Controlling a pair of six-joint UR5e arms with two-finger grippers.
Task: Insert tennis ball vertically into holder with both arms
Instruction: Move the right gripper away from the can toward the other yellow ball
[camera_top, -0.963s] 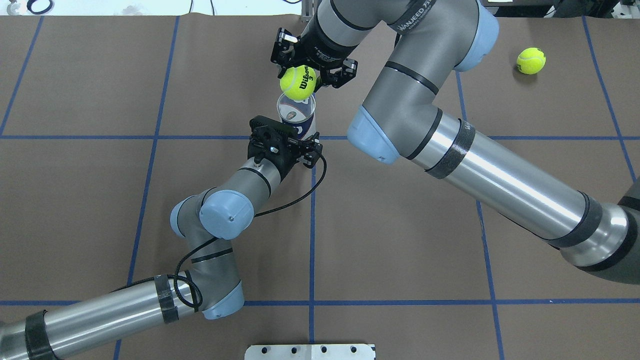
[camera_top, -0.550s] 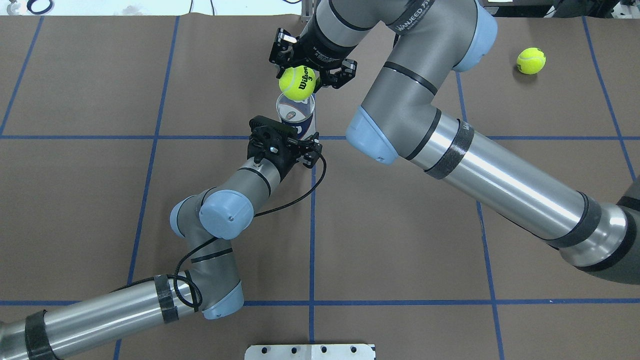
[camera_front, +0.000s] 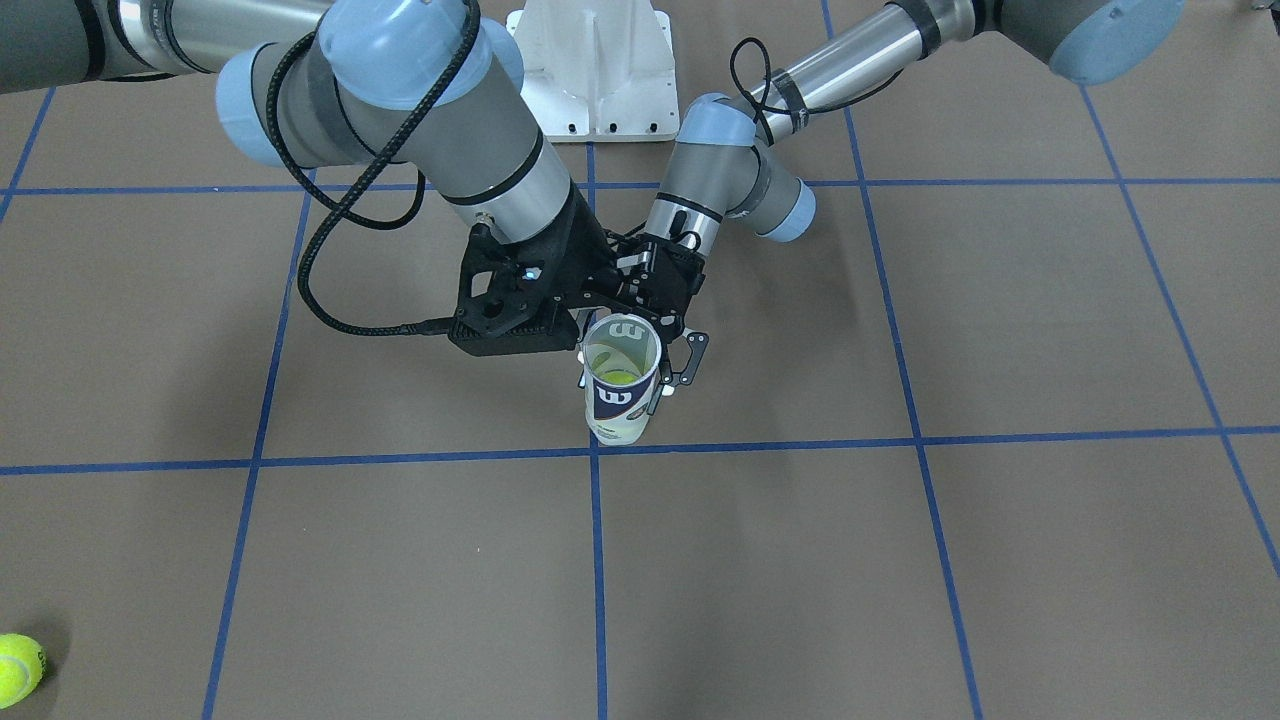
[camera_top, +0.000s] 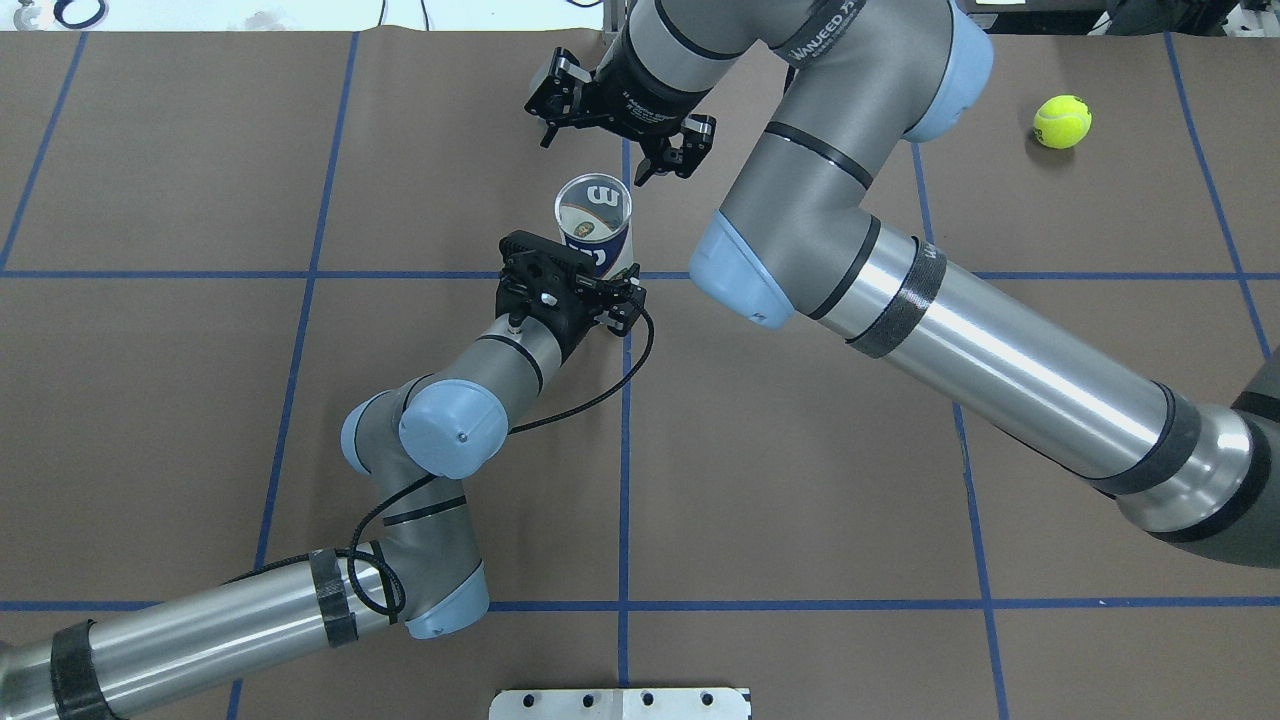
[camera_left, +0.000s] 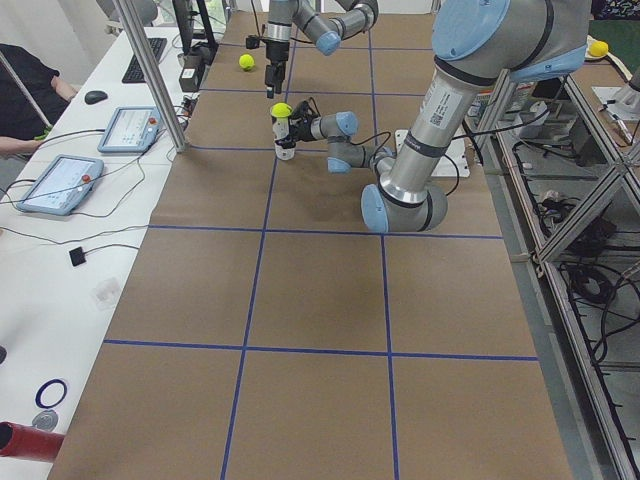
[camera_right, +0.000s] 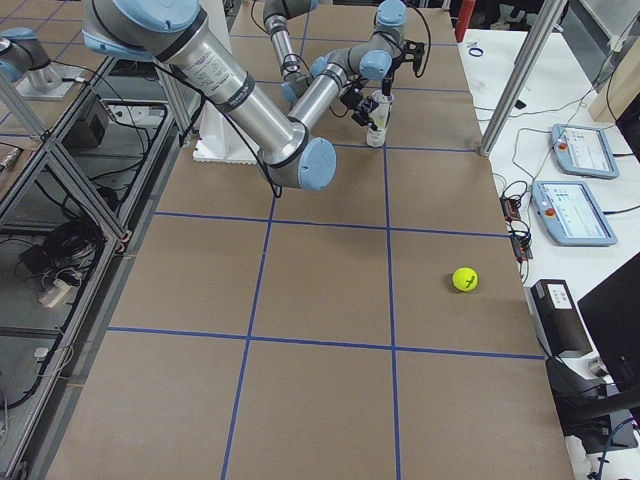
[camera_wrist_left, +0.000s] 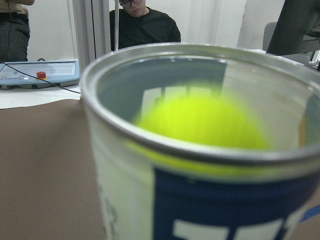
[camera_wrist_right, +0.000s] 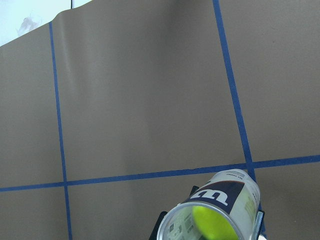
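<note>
The holder (camera_top: 592, 235) stands upright on the brown table, a clear can with a navy-and-white label and a silver rim. My left gripper (camera_top: 598, 275) is shut on its lower part from the near side. A yellow tennis ball (camera_wrist_left: 200, 122) sits inside the holder, seen through the mouth in the right wrist view (camera_wrist_right: 210, 222) and in the front view (camera_front: 612, 377). My right gripper (camera_top: 612, 135) hangs open just beyond the holder's mouth, and its fingers hold nothing.
A second tennis ball (camera_top: 1062, 121) lies loose at the far right of the table. The white bolted pedestal (camera_front: 597, 70) stands at the robot's base. Tablets (camera_right: 575, 210) lie on the side table beyond the far edge, where a person (camera_wrist_left: 145, 25) sits.
My right gripper has opened and let go of the tennis ball, which has dropped into the holder. The gripper has shifted slightly away from the mouth. The left arm has not moved.
</note>
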